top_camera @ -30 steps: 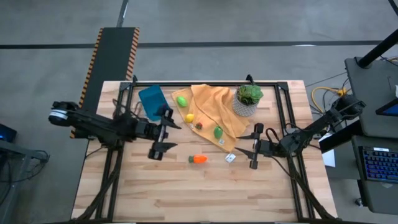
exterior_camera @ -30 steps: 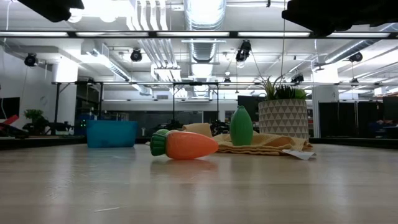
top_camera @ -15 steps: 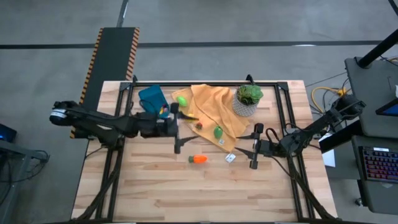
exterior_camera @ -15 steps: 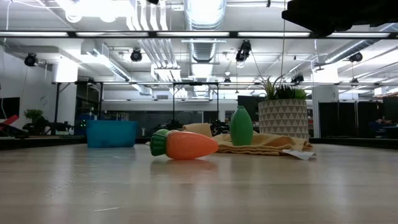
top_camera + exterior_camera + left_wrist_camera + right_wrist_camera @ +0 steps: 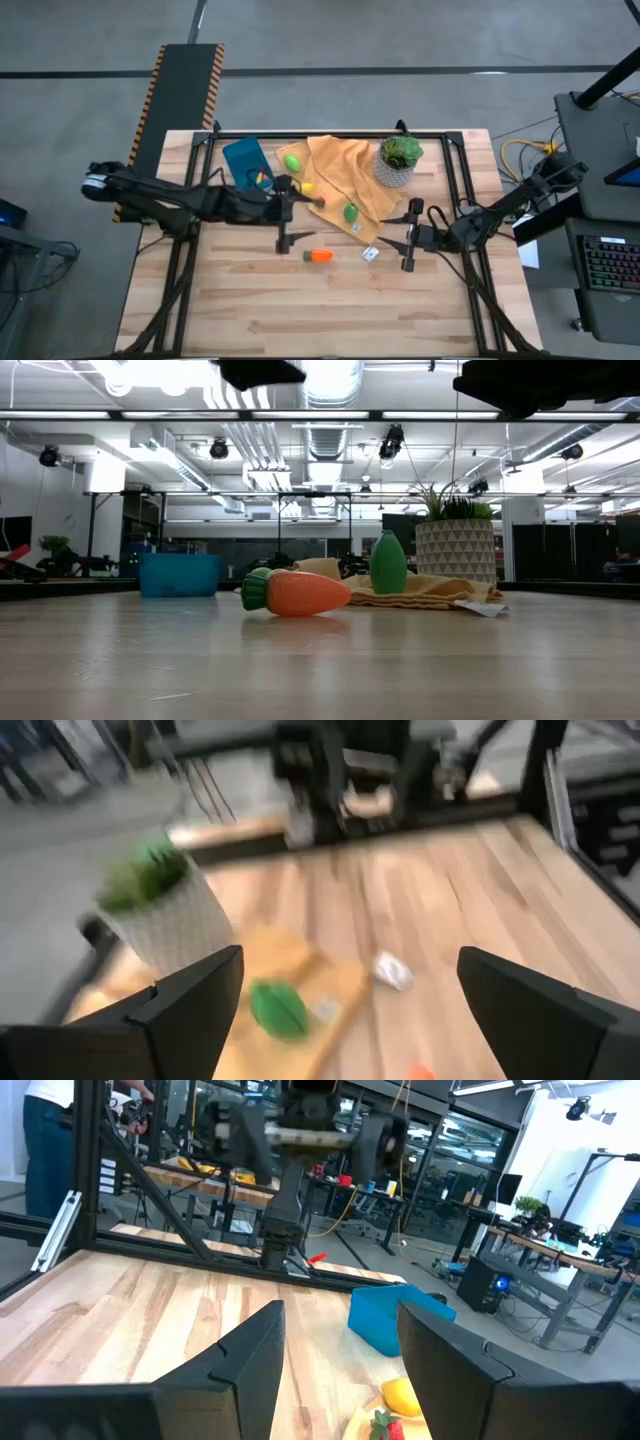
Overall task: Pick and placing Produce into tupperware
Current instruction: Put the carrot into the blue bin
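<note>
The blue tupperware [image 5: 243, 160] stands at the table's far left, beside the orange-yellow cloth [image 5: 340, 175]. On the cloth lie a green piece [image 5: 292, 161], a yellow one [image 5: 306, 187], a small red-brown one [image 5: 320, 200] and another green one [image 5: 351, 212]. An orange carrot [image 5: 319, 256] lies on its side on the bare wood. My left gripper [image 5: 285, 212] hovers open between the tupperware and the carrot, above the cloth's left edge. Its wrist view shows the green piece [image 5: 278, 1008] ahead. My right gripper [image 5: 408, 236] waits open, right of the carrot.
A leafy plant in a pale patterned pot [image 5: 399, 160] stands on the cloth's far right corner. A small white tag [image 5: 370, 254] lies next to the carrot. A dark frame runs around the table's edges. Bare wood stretches along the near half.
My left gripper has moved from beside the tupperware toward the table's right, ending over the cloth's left edge, still open. The produce, the tupperware and my right arm have stayed where they were.
</note>
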Action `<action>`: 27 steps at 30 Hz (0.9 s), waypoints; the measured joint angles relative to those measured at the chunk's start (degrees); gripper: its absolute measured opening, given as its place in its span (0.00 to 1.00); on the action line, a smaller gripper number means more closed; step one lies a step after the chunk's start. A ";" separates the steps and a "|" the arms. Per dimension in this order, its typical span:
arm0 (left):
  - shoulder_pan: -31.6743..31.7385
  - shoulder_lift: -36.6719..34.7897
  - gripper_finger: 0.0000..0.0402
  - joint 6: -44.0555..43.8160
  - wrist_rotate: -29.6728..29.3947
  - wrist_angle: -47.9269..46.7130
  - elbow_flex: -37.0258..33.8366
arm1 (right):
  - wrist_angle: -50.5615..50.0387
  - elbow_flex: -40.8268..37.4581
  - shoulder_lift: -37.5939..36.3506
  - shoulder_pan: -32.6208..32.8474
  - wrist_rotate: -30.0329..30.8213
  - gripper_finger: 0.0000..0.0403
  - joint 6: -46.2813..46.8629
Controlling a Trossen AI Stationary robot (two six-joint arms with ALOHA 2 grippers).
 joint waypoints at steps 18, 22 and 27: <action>-0.68 21.16 0.88 -6.45 2.79 -24.34 11.44 | 0.03 -0.20 0.01 -0.02 0.01 0.46 -0.17; -0.71 24.73 0.88 -6.95 6.09 -28.58 14.48 | -0.01 -0.20 0.00 -0.02 0.01 0.46 -0.17; -0.89 27.09 0.88 -7.19 10.22 -28.91 16.70 | 0.02 -0.20 0.00 0.00 0.02 0.46 -0.17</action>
